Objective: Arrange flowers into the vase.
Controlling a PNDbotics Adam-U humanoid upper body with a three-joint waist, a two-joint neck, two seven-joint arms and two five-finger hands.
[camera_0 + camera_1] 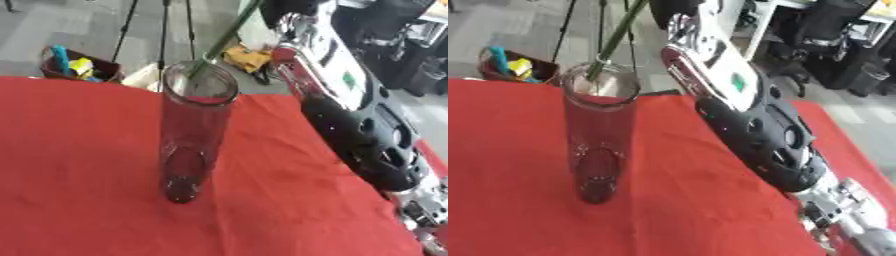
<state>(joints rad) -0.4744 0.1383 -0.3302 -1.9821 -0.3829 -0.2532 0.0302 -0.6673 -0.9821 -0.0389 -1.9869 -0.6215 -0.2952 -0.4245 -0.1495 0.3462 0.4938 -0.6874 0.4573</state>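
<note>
A tall clear glass vase [194,135] stands upright on the red tablecloth [79,165], near the middle. A green flower stem [226,37] slants down from the top edge, and its lower end sits inside the vase's mouth. The flower's head is cut off above the views. My right arm [759,135], black with silver joints, rises from the lower right to the top beside the stem. Of my right hand [668,7] only a dark part shows at the top edge, close to the stem. My left hand shows in neither view.
Beyond the table's far edge lies the floor, with a brown box of coloured items [74,65], tripod legs [162,35] and a yellow object [248,57]. Black office chairs [833,40] stand at the back right. My right arm spans the table's right side.
</note>
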